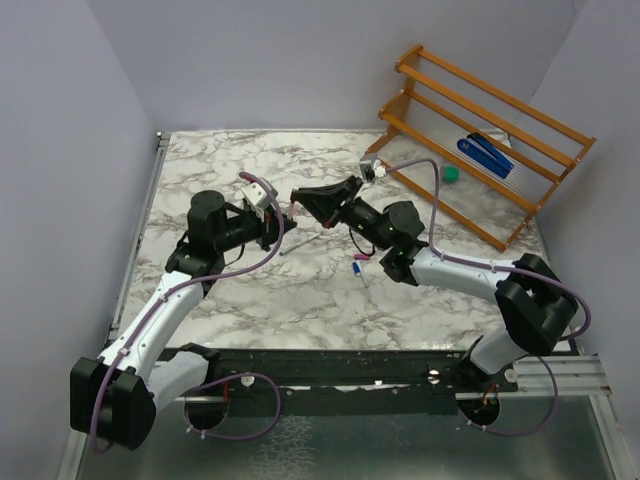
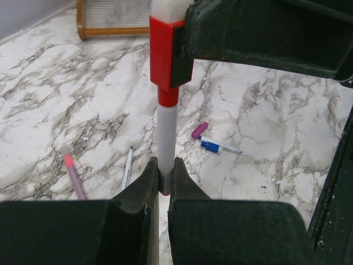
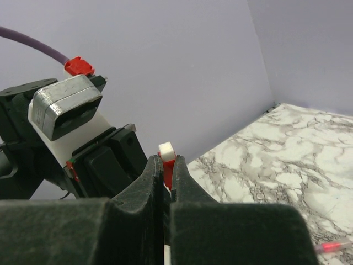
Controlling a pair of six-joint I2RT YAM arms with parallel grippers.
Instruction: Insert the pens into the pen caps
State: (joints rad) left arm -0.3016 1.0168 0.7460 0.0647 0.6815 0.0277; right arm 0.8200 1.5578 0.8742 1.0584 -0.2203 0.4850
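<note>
Mid-air, pen (image 2: 166,132) in left gripper (image 2: 165,171), cap (image 2: 163,52) in right gripper (image 3: 165,171)

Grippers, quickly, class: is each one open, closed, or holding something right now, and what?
Left gripper: closed on the pen.
Right gripper: closed on the red cap.

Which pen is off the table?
The red-ended pen, clamped in the left gripper with its tip at the red cap the right gripper holds. The pink-ended pen, the grey pen and the blue pen lie flat on the marble table.
</note>
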